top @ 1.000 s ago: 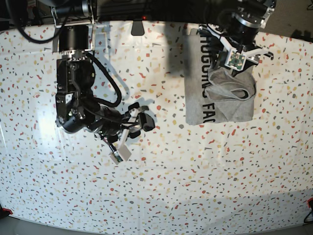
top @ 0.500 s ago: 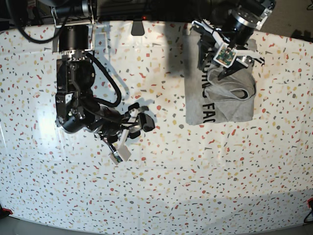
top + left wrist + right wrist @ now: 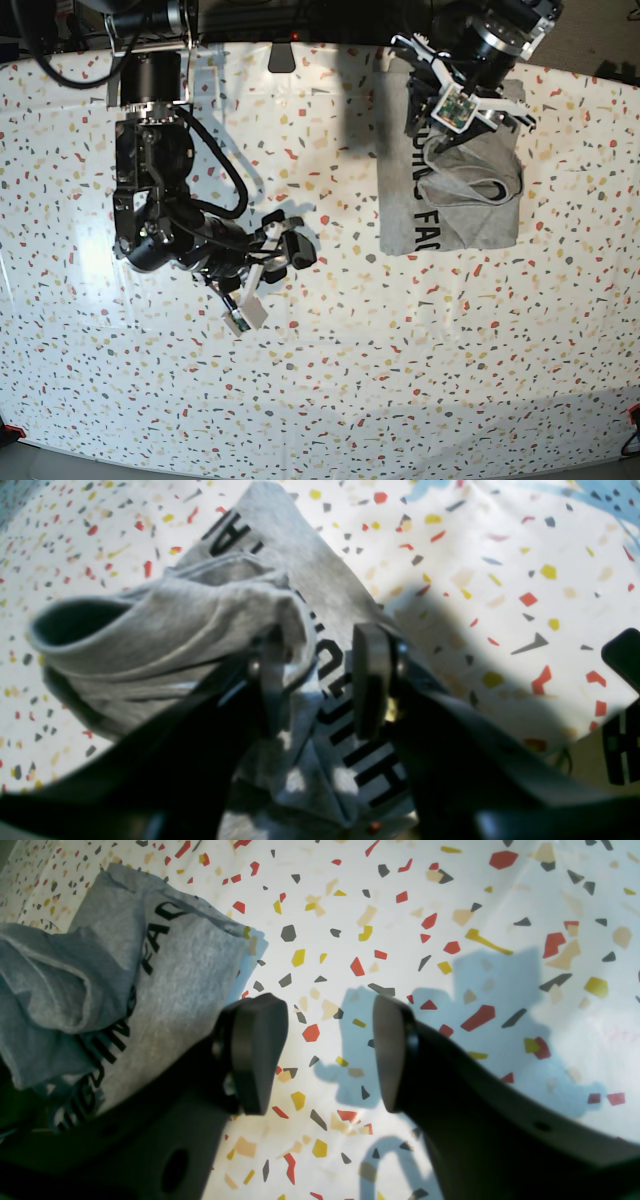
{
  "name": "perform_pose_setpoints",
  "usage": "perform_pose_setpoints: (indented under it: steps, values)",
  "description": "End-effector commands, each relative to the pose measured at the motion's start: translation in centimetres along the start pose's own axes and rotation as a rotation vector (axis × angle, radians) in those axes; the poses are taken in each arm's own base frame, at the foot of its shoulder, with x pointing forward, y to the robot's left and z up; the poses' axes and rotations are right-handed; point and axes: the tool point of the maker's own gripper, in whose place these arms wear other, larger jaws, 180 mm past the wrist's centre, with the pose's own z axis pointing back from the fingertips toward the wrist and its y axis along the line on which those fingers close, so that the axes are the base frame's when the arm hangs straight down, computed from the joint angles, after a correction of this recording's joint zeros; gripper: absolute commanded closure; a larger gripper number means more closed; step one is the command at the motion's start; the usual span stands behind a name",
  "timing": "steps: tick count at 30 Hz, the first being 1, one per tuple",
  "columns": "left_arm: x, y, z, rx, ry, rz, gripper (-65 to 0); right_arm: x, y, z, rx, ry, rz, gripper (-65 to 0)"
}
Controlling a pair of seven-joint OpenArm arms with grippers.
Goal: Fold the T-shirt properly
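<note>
The grey T-shirt [image 3: 465,215] lies folded into a narrow block at the table's back right, with a bunched roll of fabric on top and black letters along its left side. My left gripper [image 3: 430,135] is above the shirt's far end. In the left wrist view its jaws [image 3: 320,680] stand apart over the lettered layer, and one finger [image 3: 272,680] is above the bunched roll of the T-shirt [image 3: 165,615]. My right gripper [image 3: 290,240] hangs open left of centre, over bare table. In the right wrist view, this gripper [image 3: 327,1050] holds nothing and the T-shirt [image 3: 190,960] lies to the left.
The speckled terrazzo table [image 3: 400,380] spreads wide in front of and beside the shirt. The right arm's dark body [image 3: 150,200] rises over the left side. Dark frame parts run along the table's back edge [image 3: 280,40].
The left gripper has shifted toward the shirt's far end and its jaws have narrowed above the bunched fold. The right arm has not moved.
</note>
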Motion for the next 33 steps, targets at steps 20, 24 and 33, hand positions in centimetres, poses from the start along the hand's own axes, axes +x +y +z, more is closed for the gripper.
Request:
perform_pose_setpoints:
  steps: [20,24,33]
  values:
    - [-1.6,5.7,2.9,0.282,0.092,-0.018,0.0,1.7,0.3,0.6,0.028,-0.042,0.018,-31.6]
    - [-4.2,8.3,5.3,0.378,0.176,-0.020,0.0,1.5,-0.1,0.8,0.020,-0.035,0.022,-31.6]
    - [-7.2,10.7,8.1,0.455,0.308,-0.028,0.0,1.2,-0.4,1.0,0.011,-0.020,0.026,-31.7]
